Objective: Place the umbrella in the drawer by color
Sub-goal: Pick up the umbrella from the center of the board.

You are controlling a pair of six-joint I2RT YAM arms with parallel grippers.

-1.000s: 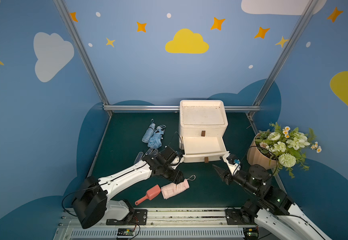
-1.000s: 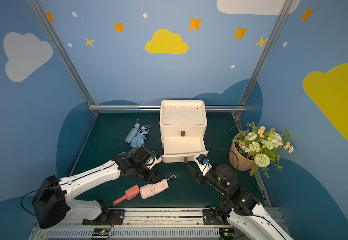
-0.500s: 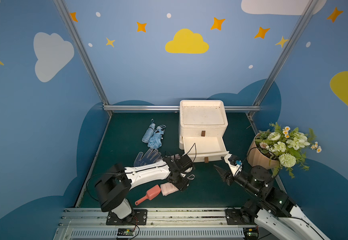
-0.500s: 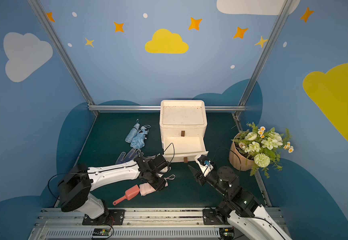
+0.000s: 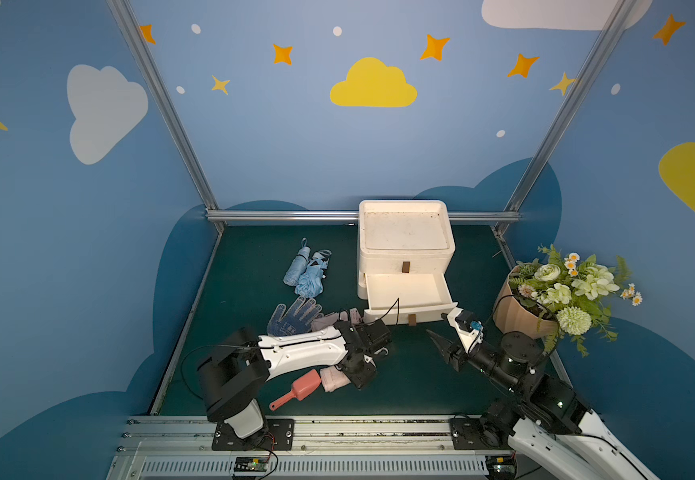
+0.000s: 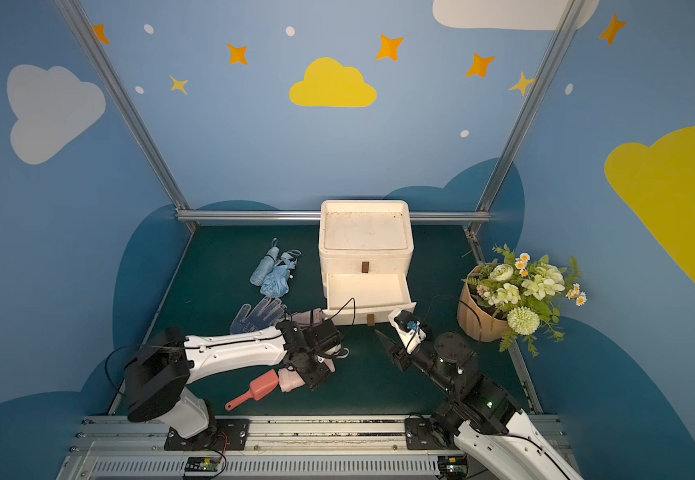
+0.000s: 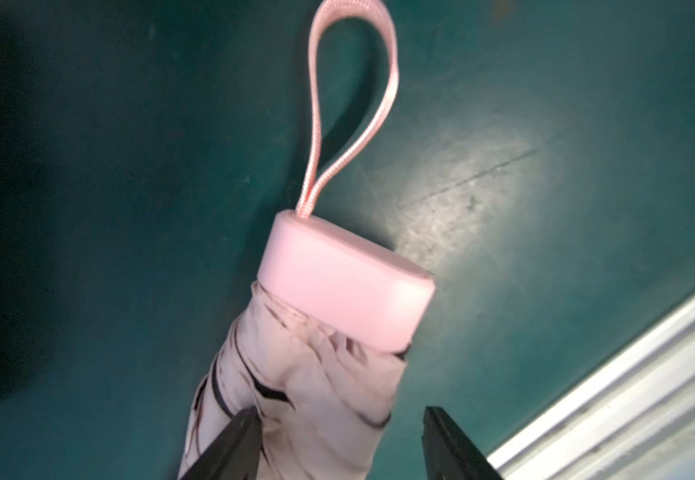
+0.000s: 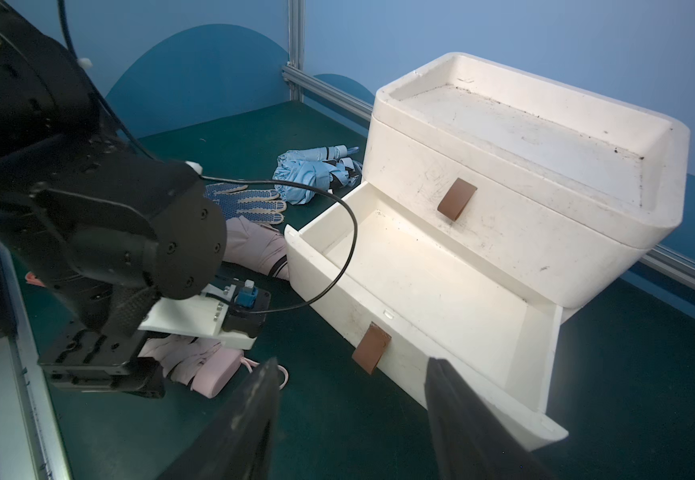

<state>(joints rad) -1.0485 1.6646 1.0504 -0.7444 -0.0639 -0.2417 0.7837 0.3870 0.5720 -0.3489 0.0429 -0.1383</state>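
Fingers [image 7: 229, 440] of our left gripper [image 7: 339, 415] spread, straddling the pink umbrella [image 7: 316, 374], one against its fabric, the other just clear | umbrella lies flat near the desk's [image 5: 412, 386] front edge | our right gripper [image 8: 352, 361] spread, empty, facing the open lower drawer [image 8: 420, 266]

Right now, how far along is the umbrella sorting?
Done: lower drawer pulled open, empty. In hand: left end effector open, straddling the pink umbrella on the mat, not yet gripping. Remaining: lift it into the drawer; blue umbrellas lie beside the cabinet, upper drawer is shut. The right end effector is open, empty.
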